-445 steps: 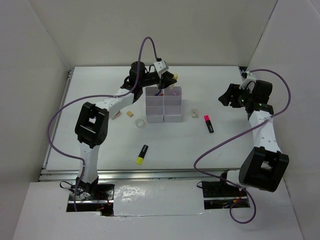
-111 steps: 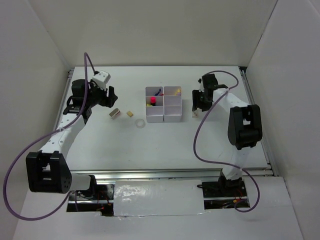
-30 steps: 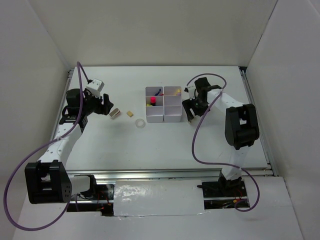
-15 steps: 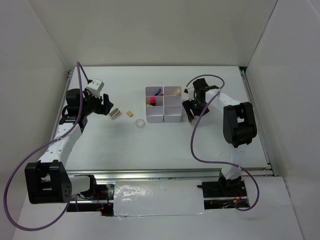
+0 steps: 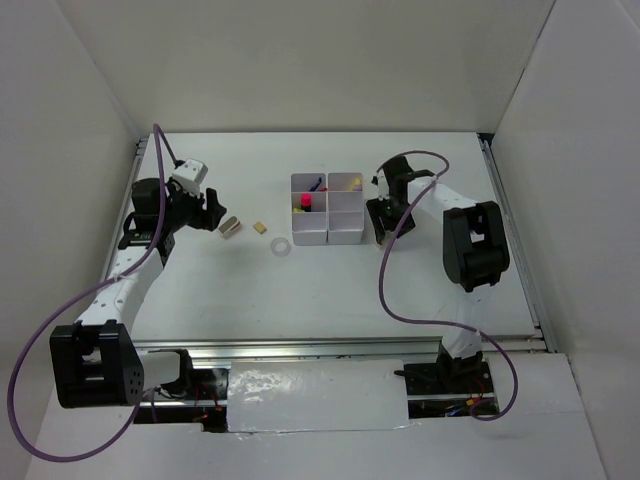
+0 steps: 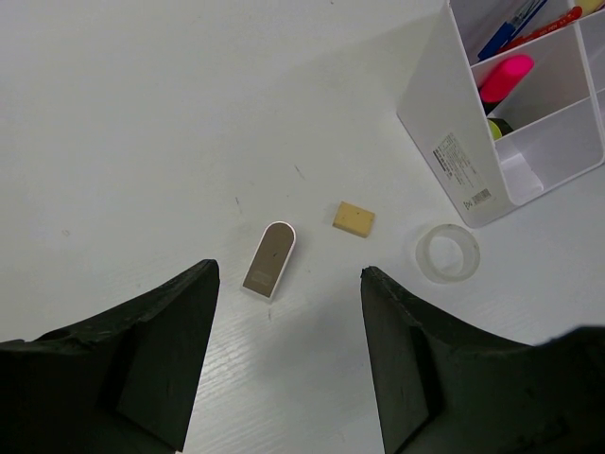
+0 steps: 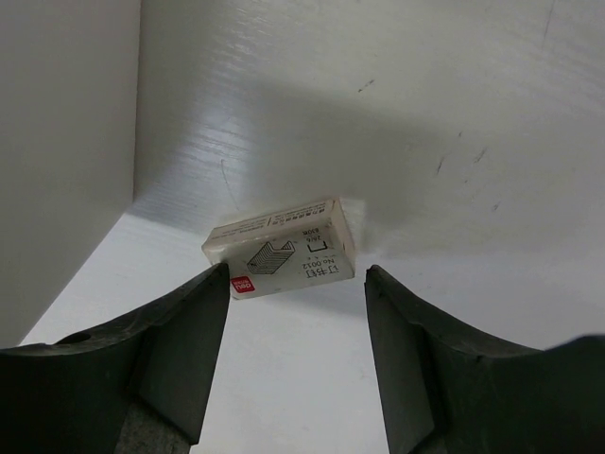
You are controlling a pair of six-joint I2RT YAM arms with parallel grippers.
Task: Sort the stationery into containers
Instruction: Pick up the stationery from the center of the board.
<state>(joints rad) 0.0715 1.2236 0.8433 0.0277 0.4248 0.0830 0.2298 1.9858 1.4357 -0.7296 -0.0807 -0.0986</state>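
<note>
Plainly the right claw [image 7: 298, 272] is set for a pick. It points down at the staple box [image 7: 281, 248], which lies flat on the tabletop [image 7: 454, 113] just beside the outer wall of the bins [image 7: 66, 142]. The fingers stand well apart, one off each end of the box. The gap looks barely wider than the box is long, so I judge the fit may be tight. Nothing is clamped. One finger [image 7: 180, 350] comes close to the box's red-labelled corner, but I cannot tell whether it touches. The end-to-end approach puts one finger on the bins' side, between the box and the wall.

The left claw [image 5: 210, 207] hangs over the other loose pieces, its jaws spread wide and empty. Below it lie a small stapler and a tan eraser [image 6: 354, 218] near it. The tape ring [image 6: 447, 253] sits close to the bins' corner. That spot leaves the left claw ready and out of the right arm's way, I judge. In the bins a pink highlighter [image 6: 506, 78] stands upright, with pens [image 6: 515, 33] in the cell behind.
</note>
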